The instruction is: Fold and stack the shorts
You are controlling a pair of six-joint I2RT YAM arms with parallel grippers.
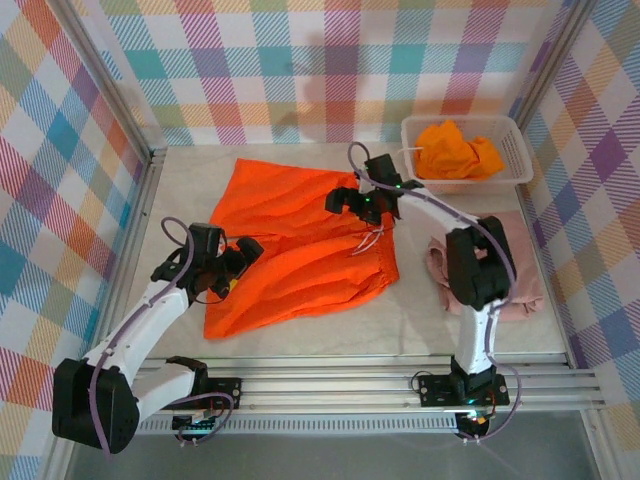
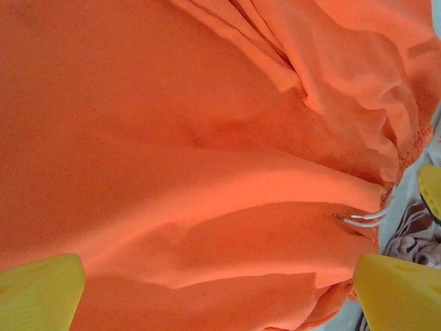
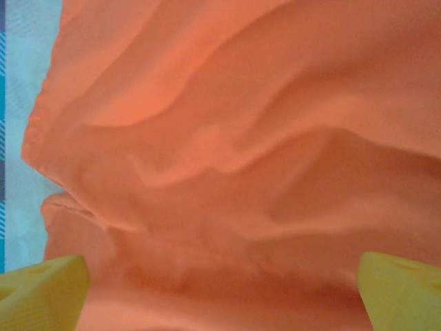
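The bright orange shorts (image 1: 290, 240) lie spread across the middle of the table, with the gathered waist and white drawstring (image 2: 362, 219) toward the right. My left gripper (image 1: 235, 262) stands open at their left edge, yellow fingertips (image 2: 41, 293) wide apart over the cloth (image 2: 207, 138). My right gripper (image 1: 350, 200) hovers open over the waist end, above rumpled orange cloth (image 3: 241, 138). The yellow-orange shorts (image 1: 455, 150) sit bunched in the basket. The dusty pink shorts (image 1: 520, 290) lie folded at the right, partly under the right arm, and a bit of them (image 2: 413, 241) shows past the waist.
A white mesh basket (image 1: 515, 150) stands at the back right corner. Plaid walls close the back and both sides. Bare table (image 1: 400, 320) lies in front of the orange shorts, along the metal rail at the near edge.
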